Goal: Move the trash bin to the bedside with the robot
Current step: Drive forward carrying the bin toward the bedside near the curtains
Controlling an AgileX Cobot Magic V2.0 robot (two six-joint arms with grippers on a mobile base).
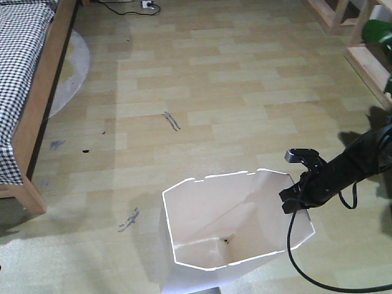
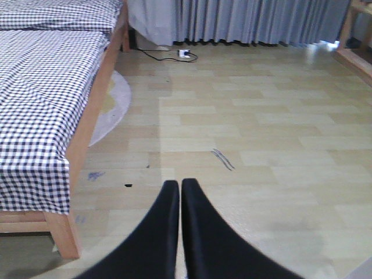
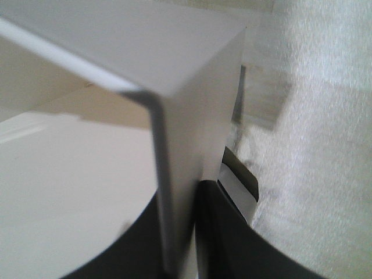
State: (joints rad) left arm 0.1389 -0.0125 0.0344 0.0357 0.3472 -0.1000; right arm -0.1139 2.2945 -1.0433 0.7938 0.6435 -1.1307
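The white trash bin is held up off the wood floor at the bottom centre of the front view, its angular rim open towards me. My right gripper, on a thin black arm with cables, is shut on the bin's right rim. In the right wrist view the bin wall runs between the two black fingers of the right gripper, one inside and one outside. The bed with checked bedding and its wooden frame lies far left, well apart from the bin. My left gripper is shut on nothing above the floor.
A round grey rug pokes out from under the bed. A power strip with a black cable lies by the far wall below grey curtains. Wooden furniture legs and something green stand at the right.
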